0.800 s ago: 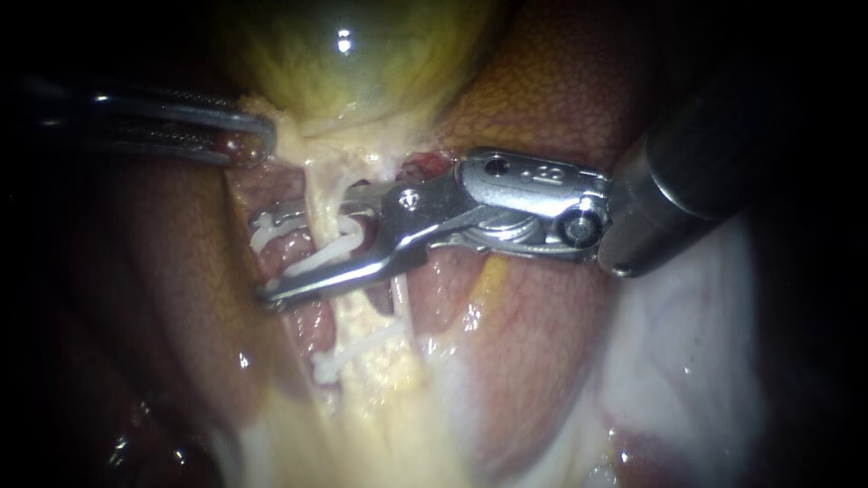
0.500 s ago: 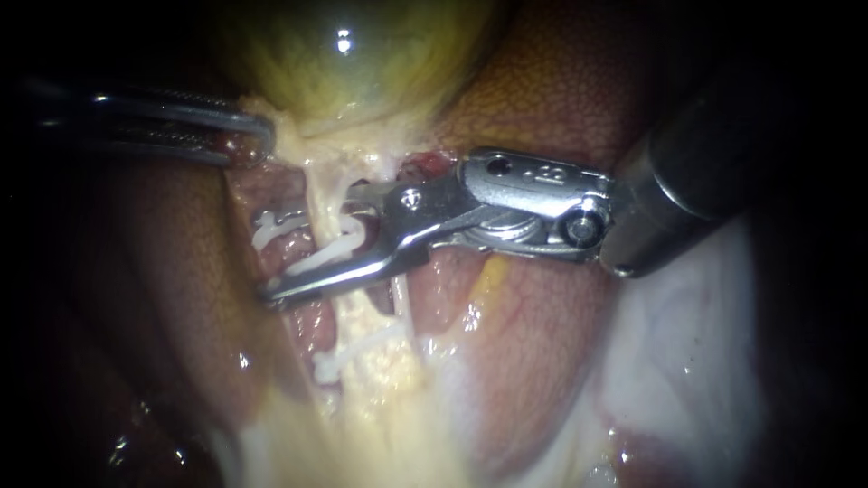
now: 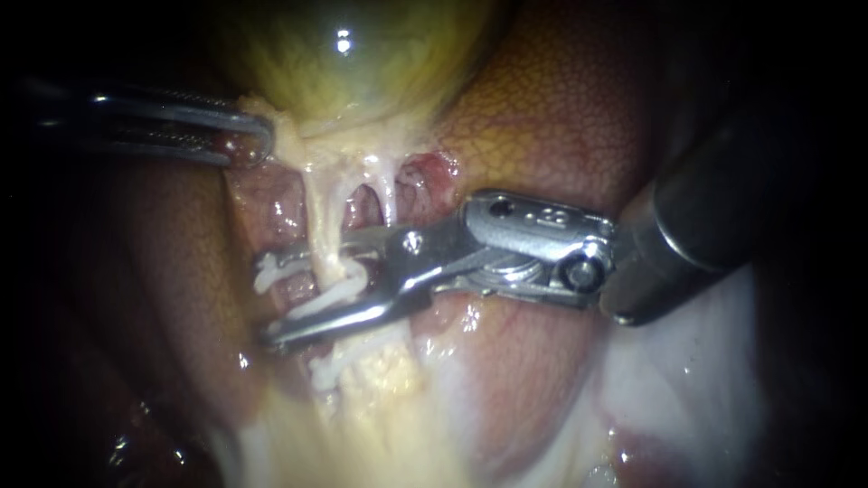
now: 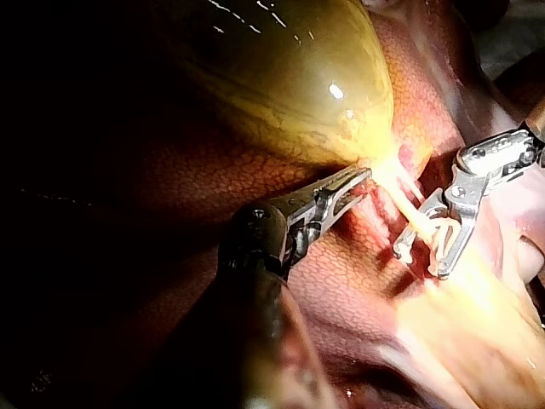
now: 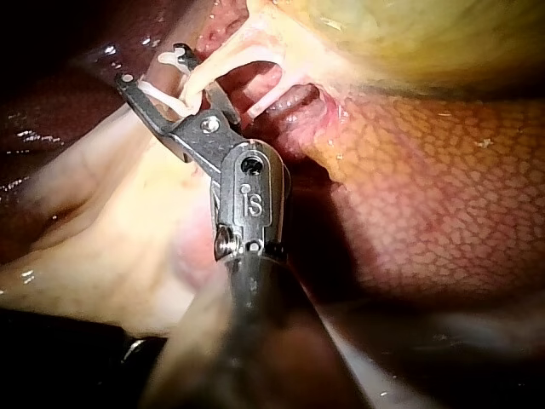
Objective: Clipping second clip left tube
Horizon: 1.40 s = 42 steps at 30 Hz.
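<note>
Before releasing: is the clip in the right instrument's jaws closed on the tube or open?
Open. The clip's two white legs stand apart, held by the right instrument, the tube between them.

Behind the left instrument's pincer [image 3: 260,145] on the gallbladder [image 3: 362,81], darkness swallows its shaft; the right instrument's pincer [image 3: 268,301] and clip [image 3: 336,291] cover part of the left tube [image 3: 322,217].

The liver [image 3: 561,108], reddish-brown and finely mottled, is the bed here. On it lies the gallbladder [image 3: 353,63], yellow-green and glossy, at the top of the endoscope view. From its lower end a pale yellow strip of tissue [image 3: 380,370] runs down over the liver (widening toward the bottom edge), with the left tube [image 3: 321,212] and the right tube [image 3: 387,185] in its upper part; whitish membrane [image 3: 687,361] covers the liver at lower right
</note>
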Tool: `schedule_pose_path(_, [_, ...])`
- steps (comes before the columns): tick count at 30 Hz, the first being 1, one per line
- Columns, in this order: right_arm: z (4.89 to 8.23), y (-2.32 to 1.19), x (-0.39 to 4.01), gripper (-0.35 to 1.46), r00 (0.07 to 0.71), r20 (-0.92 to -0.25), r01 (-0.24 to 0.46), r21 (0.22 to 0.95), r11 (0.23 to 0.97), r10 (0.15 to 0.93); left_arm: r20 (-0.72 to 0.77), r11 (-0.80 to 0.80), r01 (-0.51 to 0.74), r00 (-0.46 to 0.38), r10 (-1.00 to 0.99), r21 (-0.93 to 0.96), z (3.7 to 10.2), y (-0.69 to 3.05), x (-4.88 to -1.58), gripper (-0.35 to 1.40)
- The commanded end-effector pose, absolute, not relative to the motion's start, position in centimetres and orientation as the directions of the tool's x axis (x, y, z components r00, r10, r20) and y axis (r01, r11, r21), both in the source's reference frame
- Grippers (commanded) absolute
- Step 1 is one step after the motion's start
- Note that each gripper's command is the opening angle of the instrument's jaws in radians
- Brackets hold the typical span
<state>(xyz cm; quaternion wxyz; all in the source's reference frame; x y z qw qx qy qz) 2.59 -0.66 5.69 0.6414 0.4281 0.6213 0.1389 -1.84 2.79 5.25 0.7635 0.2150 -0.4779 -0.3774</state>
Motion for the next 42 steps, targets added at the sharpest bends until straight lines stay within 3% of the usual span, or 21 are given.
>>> schedule_pose_path(1, [5.7,-0.68,2.59,0.37,0.192,-0.678,0.359,0.722,0.592,0.71,0.568,0.623,0.37,0.258,-0.782,0.689,5.25,2.79,-1.84,-0.35])
schedule_pose_path(13, [5.73,-0.69,2.56,0.26,0.207,-0.654,0.362,0.742,0.565,0.727,0.564,0.618,0.372,0.256,-0.785,0.692,5.25,2.79,-1.84,-0.35])
schedule_pose_path(19, [5.73,-0.69,2.53,-0.03,0.23,-0.604,0.35,0.783,0.514,0.763,0.564,0.618,0.372,0.256,-0.785,0.692,5.25,2.79,-1.84,-0.35])
schedule_pose_path(28, [5.72,-0.69,2.52,-0.35,0.24,-0.581,0.344,0.8,0.491,0.778,0.564,0.618,0.372,0.256,-0.785,0.692,5.25,2.79,-1.84,-0.35])
schedule_pose_path(42, [5.74,-0.69,2.53,-0.35,0.244,-0.572,0.341,0.807,0.483,0.783,0.563,0.618,0.372,0.256,-0.786,0.693,5.24,2.78,-1.83,-0.35])
